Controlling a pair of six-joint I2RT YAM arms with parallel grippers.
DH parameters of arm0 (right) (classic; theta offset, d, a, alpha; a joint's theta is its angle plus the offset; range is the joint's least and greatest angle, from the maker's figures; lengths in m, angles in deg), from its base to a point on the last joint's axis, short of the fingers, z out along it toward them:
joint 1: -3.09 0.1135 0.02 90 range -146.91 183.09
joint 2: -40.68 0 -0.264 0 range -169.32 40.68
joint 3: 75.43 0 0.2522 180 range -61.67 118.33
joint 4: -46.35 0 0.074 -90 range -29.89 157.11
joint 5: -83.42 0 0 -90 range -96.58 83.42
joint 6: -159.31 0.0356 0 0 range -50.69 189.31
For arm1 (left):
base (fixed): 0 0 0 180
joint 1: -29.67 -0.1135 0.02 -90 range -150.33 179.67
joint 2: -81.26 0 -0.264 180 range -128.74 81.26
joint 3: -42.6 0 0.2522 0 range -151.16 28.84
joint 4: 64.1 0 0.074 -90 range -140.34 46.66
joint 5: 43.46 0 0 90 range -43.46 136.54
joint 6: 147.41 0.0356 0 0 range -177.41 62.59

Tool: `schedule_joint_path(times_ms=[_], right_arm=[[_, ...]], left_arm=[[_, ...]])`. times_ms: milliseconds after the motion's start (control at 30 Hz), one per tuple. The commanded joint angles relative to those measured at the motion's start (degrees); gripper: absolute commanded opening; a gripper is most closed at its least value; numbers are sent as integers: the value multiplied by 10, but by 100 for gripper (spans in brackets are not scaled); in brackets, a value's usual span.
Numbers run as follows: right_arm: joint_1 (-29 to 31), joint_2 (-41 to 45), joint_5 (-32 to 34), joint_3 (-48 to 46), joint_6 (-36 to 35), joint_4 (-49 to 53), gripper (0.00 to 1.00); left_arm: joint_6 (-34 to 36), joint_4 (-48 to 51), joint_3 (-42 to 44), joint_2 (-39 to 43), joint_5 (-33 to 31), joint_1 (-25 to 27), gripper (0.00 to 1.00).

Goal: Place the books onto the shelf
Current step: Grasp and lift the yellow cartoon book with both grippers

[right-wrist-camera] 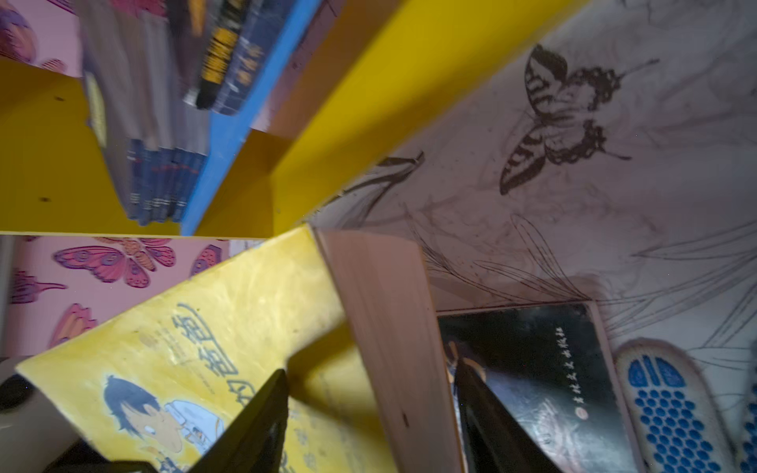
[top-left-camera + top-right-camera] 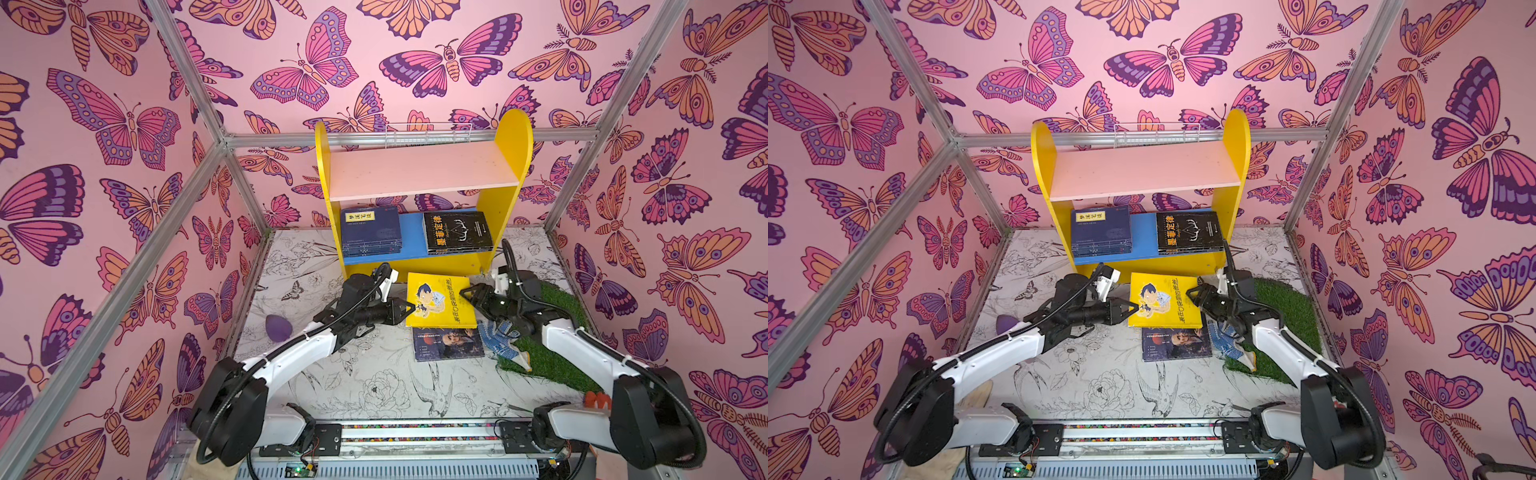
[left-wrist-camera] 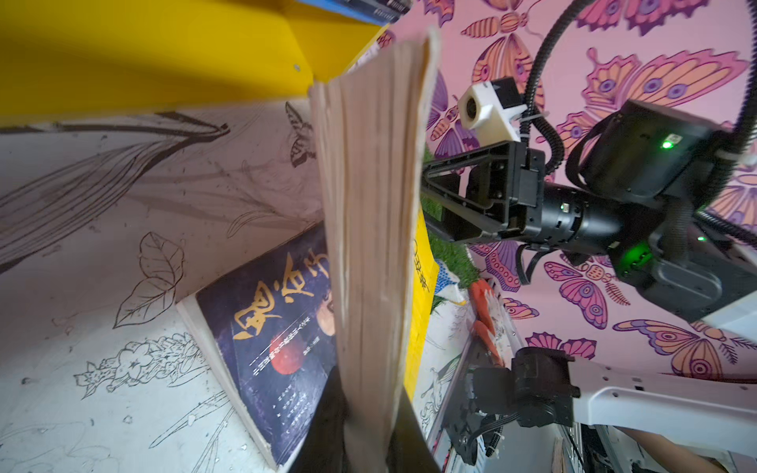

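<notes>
- All round, the walls [image 2: 124, 124]: pink, covered in big butterflies, with metal frame bars in the corners. Their tops are cut off in both top views.
- Down to the desk [image 2: 374, 386], white with ink-line flowers and birds. Its 6 o'clock edge disappears under the arm bases.
- At 12 o'clock stands the shelf [image 2: 509, 166] [image 2: 1235, 166], with yellow sides, a pink upper board and a loaded blue lower board. A wire basket [image 2: 428, 133] peeks over from behind, mostly hidden.
- At 3 o'clock, the grass mat [image 2: 557, 328], half under the right arm.
- Centre stage, the yellow book [image 2: 438, 303] [image 2: 1163, 303], just in front of the shelf, cover up.
- In from 9 o'clock, the left claw [image 2: 411, 309] [image 2: 1136, 307] is clamped tight on the yellow book's page edge.
- At the book's 3 o'clock side, the right claw [image 2: 471, 301] [image 2: 1196, 299] has its jaws apart, straddling the corner with slack on the cover side.
- On the lower board, the navy stack [image 2: 370, 230] sits at the 9 o'clock end and the black stack [image 2: 457, 232] at 3 o'clock. The books in each are hard to count.
- At the yellow book's 6 o'clock, the portrait book [image 2: 449, 343] lies flat with its far strip covered.
- At 4 o'clock, the glove [image 2: 498, 336], blue-dotted, is partly under the right arm.
- At 9 o'clock, a purple lump [image 2: 278, 328] sits partly behind the left arm; I cannot tell what it is.
- Near 5 o'clock, an orange thing [image 2: 596, 399] is mostly hidden.
</notes>
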Motion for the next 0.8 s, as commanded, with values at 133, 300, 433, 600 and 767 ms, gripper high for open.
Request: schedule_joint_path(times_ms=[133,300,433,600,767], right_arm=[[3,127,-52,-33,-3,-33,65],[54,197,22,-62,-13,-37,65],[99,161,17,-68,14,-107,64],[139,92,28,-48,35,-199,62],[148,33,31,-25,73,-273,60]], left_arm=[[-29,-111,5,83,-92,1,0],[-34,-166,22,86,-141,0,0],[-62,-217,27,66,-129,1,0],[-73,-245,32,54,-132,14,0],[-90,-266,42,53,-138,27,0]])
